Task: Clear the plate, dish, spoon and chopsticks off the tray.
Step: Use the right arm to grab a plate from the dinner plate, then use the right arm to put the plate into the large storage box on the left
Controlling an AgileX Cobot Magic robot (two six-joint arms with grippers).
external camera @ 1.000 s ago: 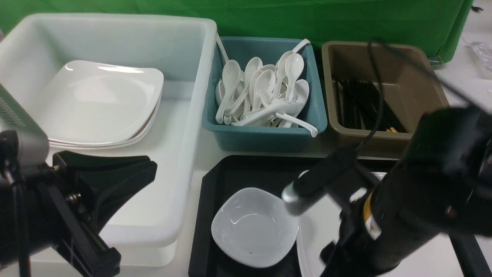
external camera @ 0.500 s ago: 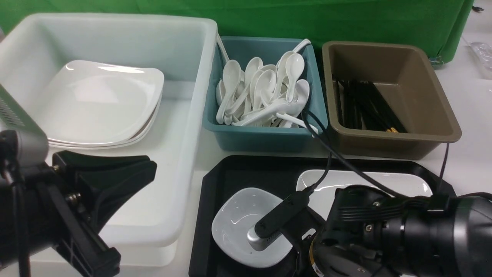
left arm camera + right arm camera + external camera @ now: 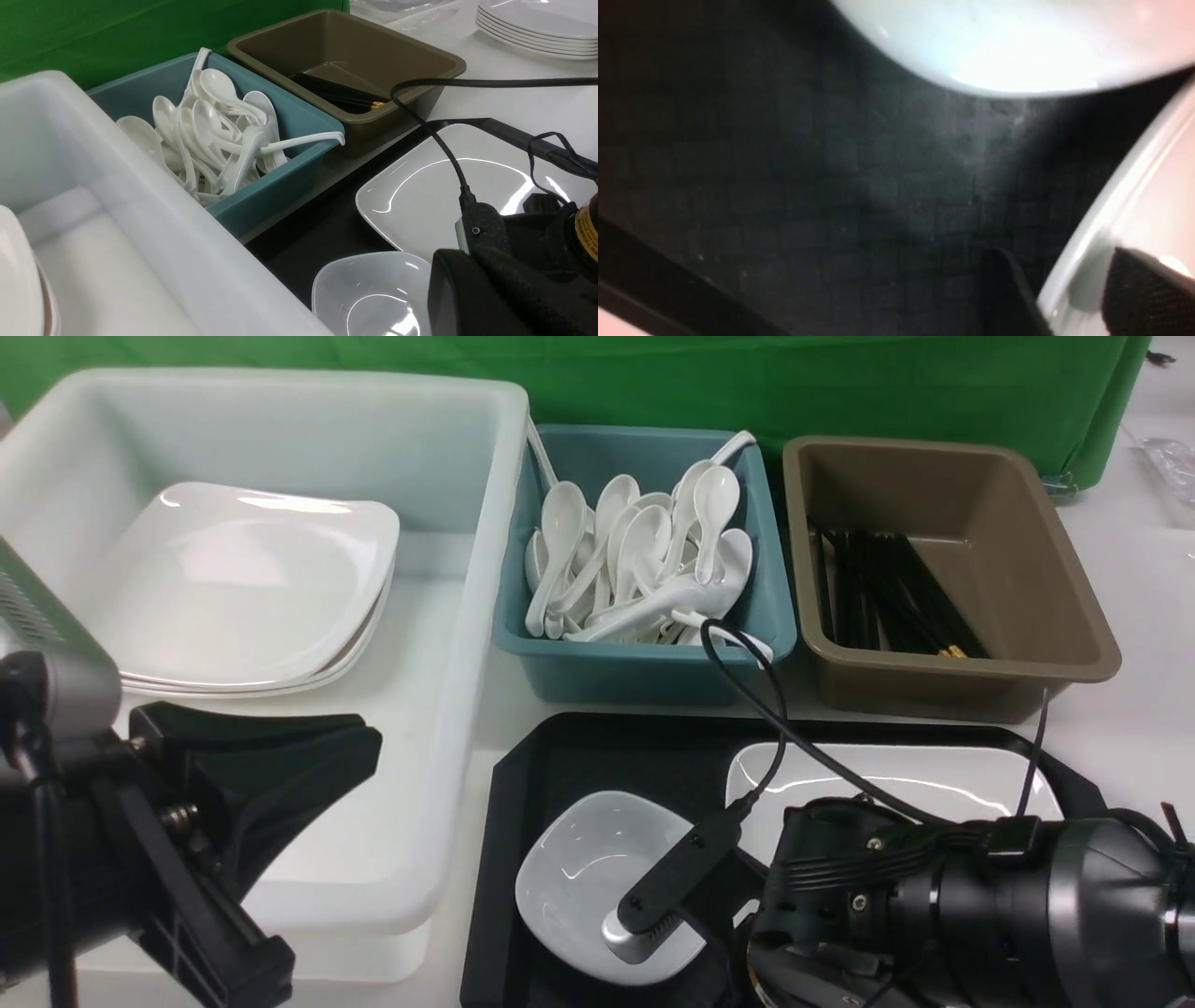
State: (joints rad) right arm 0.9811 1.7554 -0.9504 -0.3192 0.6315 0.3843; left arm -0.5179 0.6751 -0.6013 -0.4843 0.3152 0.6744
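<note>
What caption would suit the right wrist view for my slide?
Right end effector open around the rim of the white plate on the black tray, dish nearby.

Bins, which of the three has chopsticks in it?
The brown bin, farthest right: black chopsticks lie in it. The teal bin holds white spoons, the white bin plates.
</note>
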